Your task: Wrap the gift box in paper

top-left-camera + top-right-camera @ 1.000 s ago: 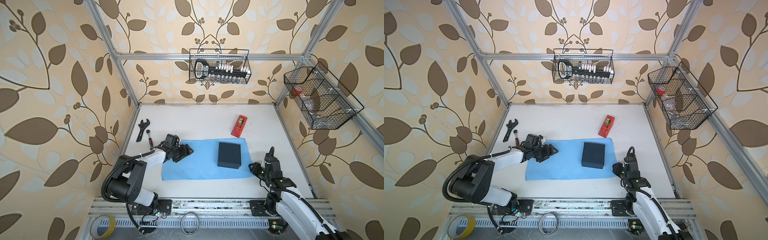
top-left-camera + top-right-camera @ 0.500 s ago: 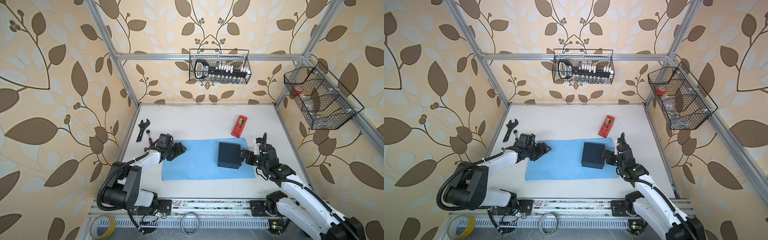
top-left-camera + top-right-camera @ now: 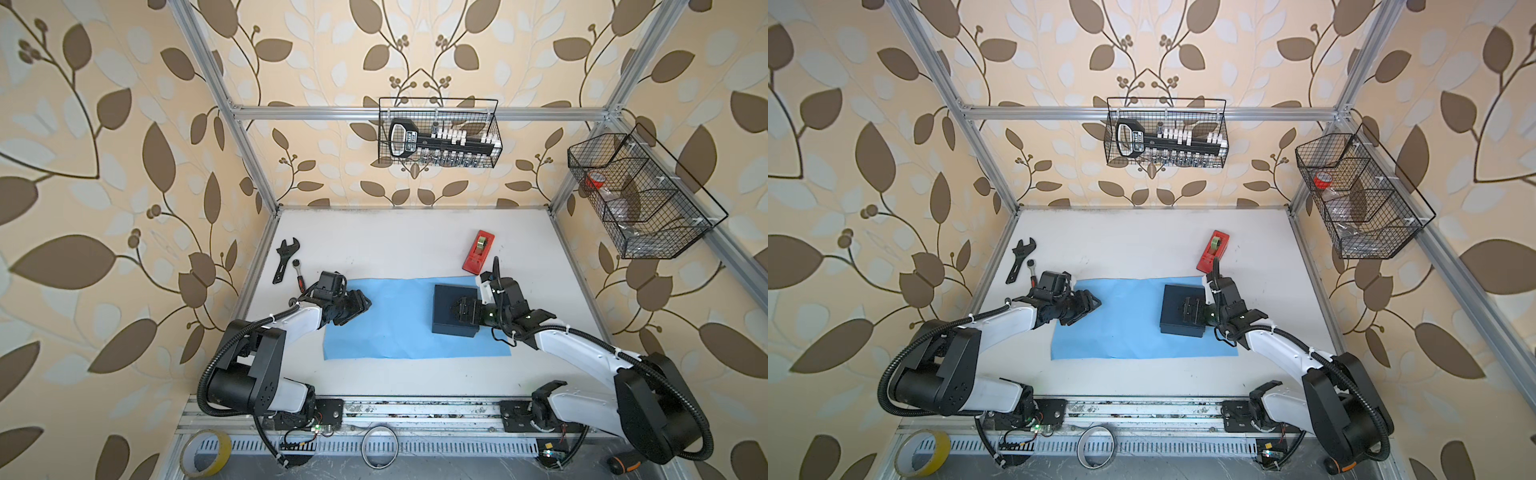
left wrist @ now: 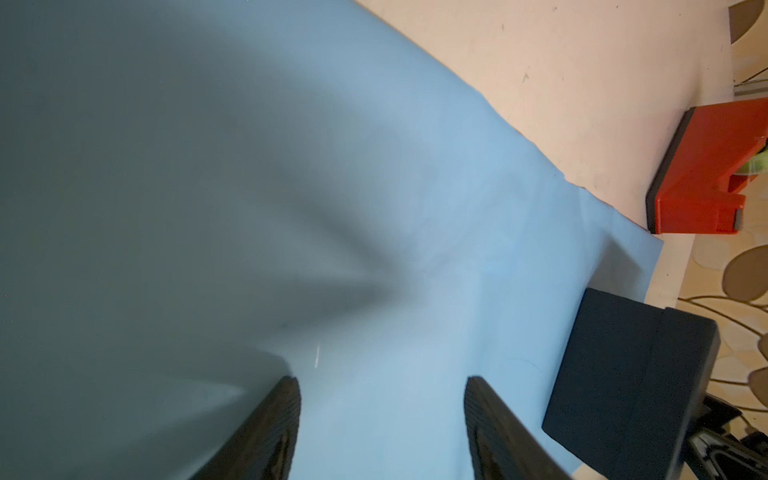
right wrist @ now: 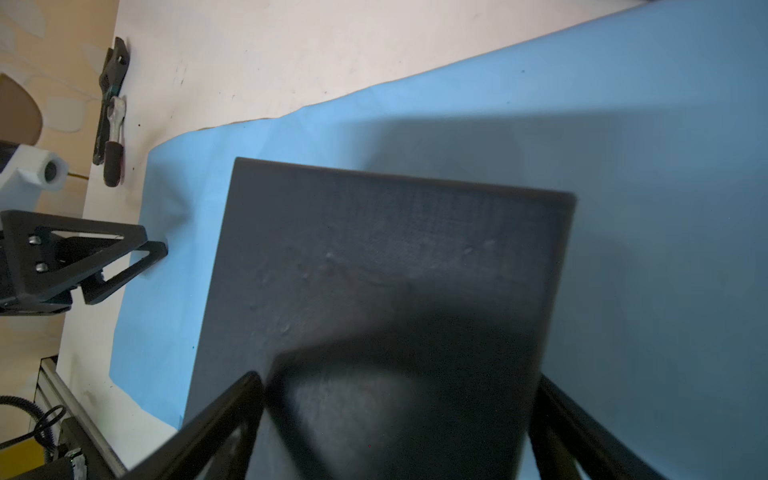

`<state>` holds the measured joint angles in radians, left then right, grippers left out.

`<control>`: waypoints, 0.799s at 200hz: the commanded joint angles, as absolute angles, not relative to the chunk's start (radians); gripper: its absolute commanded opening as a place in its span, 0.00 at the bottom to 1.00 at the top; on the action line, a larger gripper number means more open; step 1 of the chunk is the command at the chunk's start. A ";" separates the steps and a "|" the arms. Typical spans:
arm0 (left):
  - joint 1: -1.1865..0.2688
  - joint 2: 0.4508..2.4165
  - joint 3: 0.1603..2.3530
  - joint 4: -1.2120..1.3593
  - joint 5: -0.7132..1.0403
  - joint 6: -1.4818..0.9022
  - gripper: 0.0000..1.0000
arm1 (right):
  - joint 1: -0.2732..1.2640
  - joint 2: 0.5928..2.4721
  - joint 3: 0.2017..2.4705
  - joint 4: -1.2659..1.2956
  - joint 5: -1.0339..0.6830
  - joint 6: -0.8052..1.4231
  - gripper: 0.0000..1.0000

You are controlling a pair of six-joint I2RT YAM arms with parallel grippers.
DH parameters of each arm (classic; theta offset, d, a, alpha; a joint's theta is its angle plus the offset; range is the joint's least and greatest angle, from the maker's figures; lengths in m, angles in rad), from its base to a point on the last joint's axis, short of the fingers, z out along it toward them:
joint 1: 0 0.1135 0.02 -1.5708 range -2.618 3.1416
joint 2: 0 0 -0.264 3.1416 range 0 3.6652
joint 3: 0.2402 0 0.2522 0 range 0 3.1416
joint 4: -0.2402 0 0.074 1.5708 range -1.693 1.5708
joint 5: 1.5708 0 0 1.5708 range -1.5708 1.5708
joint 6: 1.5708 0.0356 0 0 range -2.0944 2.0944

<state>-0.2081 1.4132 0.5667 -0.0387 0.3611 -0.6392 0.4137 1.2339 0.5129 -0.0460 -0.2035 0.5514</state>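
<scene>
The gift box point(image 3: 442, 320) point(image 3: 1171, 320) is a flat dark square and lies on the right part of the light blue paper point(image 3: 399, 324) point(image 3: 1125, 324), which is spread flat on the table. Down on the box's right half is my right gripper point(image 3: 456, 309) point(image 3: 1185, 311), open. In its wrist view, its left finger is on the box's lid point(image 5: 395, 249), the right one at the lid's right edge. My left gripper point(image 3: 362, 306) point(image 3: 1090, 309) is open over the paper's left edge. The left wrist view shows only paper point(image 4: 415, 208) between its fingers point(image 4: 380, 380), and the box point(image 4: 623, 374) far off.
A red tape dispenser point(image 3: 478, 252) point(image 3: 1213, 250) stands just behind the paper's back right corner. A black wrench point(image 3: 284, 259) and a ratchet point(image 3: 300, 278) lie at the back left. Wire baskets hang on the back wall point(image 3: 440, 133) and the right wall point(image 3: 640, 195).
My right gripper has swung from the table's front right onto the box and opened wide. The left gripper stayed at the paper's left edge, its jaws a little narrower.
</scene>
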 commanded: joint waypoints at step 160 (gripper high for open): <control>-0.206 1.329 0.586 -0.110 0.364 -0.644 0.79 | 0.687 1.508 0.713 0.144 -0.172 0.716 0.93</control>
